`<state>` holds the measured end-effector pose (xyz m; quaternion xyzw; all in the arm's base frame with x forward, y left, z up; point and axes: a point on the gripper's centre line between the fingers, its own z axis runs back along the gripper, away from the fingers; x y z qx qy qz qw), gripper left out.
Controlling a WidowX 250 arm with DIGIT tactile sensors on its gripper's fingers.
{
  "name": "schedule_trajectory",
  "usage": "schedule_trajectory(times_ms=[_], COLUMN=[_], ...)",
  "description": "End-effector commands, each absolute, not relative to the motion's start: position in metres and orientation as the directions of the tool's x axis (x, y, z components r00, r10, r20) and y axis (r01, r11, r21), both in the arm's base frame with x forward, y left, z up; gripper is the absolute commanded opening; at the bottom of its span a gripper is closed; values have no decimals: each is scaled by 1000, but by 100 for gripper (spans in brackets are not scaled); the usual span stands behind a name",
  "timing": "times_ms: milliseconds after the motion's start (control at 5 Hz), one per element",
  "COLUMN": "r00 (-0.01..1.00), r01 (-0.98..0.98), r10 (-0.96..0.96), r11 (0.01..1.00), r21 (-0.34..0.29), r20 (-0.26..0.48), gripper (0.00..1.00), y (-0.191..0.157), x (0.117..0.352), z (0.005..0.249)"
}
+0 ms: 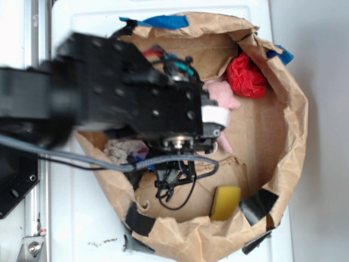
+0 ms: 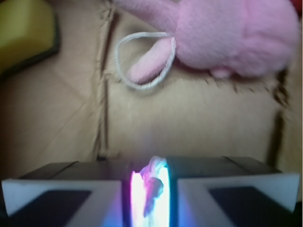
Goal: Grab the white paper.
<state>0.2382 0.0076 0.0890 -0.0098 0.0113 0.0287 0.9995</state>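
My gripper (image 2: 150,191) hangs above the cardboard floor of the brown paper enclosure, just short of the pink plush toy (image 2: 222,38). Its white-padded jaws are nearly closed on a wrinkly, brightly lit white wad, the white paper (image 2: 150,187), which fills the gap between the pads and pokes a little above them. In the exterior view the gripper (image 1: 216,117) sits right beside the plush toy (image 1: 222,94), and the arm hides the paper between the jaws.
A red paper wad (image 1: 246,76) lies at the back right. A yellow sponge (image 1: 225,202) lies at the front. A pale wrinkly bundle (image 1: 117,150) shows under the arm. Crumpled brown paper walls (image 1: 292,125) ring the space.
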Motion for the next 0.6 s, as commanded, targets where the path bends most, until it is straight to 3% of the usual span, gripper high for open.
schedule_trajectory(times_ms=[0,200,400], r00=[993,989,989], r01=[-100,-91,-61], r10=[104,102,70], r11=[992,990,996], r21=[-77,-105,-71], r20=[53,106,134], gripper=[0,0,0], y=[1,7,5], x=[246,243,237], z=[176,186,178])
